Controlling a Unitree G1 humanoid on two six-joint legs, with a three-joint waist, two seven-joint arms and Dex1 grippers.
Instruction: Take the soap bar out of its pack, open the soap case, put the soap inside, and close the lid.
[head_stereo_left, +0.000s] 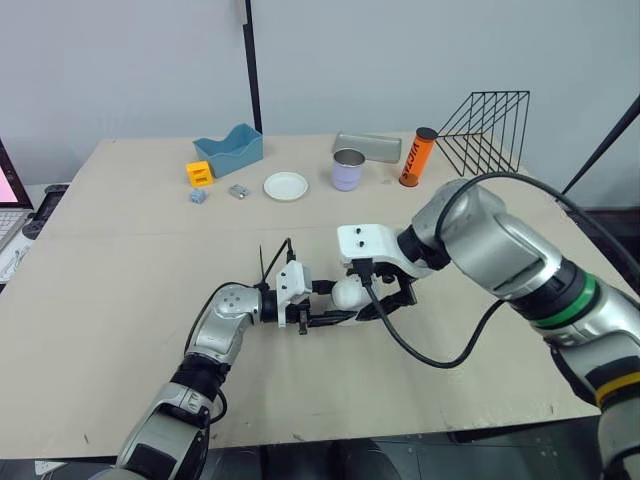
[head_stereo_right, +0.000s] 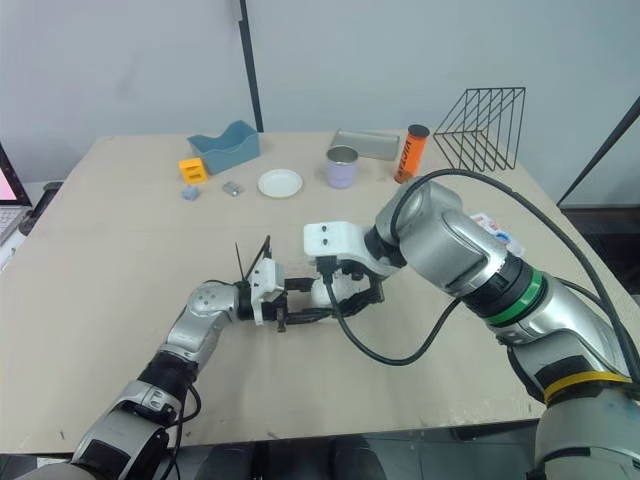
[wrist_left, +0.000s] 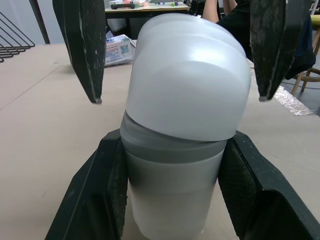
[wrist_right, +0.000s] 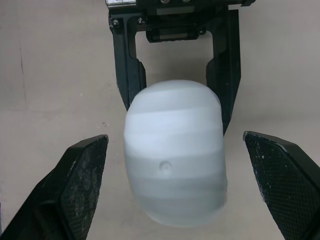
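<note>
– Two grippers meet at mid-table; how is each set?

– Left gripper (head_stereo_left: 340, 303): its fingers (wrist_left: 97, 200) press against both flanks of the soap case (wrist_left: 185, 95), clamping the lower shell. Right gripper (wrist_right: 173, 137): spread wide, with one fingertip (wrist_left: 87, 55) on each side of the case's upper shell. A gap shows on both sides and no contact is visible.

– Where does the case lie relative to them?

– It lies between the left fingers and directly under the right gripper, which points down at it from above. The white upper shell sits tilted over the greyer lower shell, so the two halves are not flush. Whether anything is inside cannot be told. The case is held up over the table (head_stereo_left: 120, 300); its base hangs clear of the surface.

– And farther out?

– A printed packet (head_stereo_right: 497, 232) lies flat on the table beyond the right arm, well apart from the case. Near the far edge are a blue tray (head_stereo_left: 229, 150), a white plate (head_stereo_left: 286, 186), a lilac cup (head_stereo_left: 348, 170), an orange tube (head_stereo_left: 417, 158) and a black wire rack (head_stereo_left: 487, 130), all well apart from both grippers.
</note>
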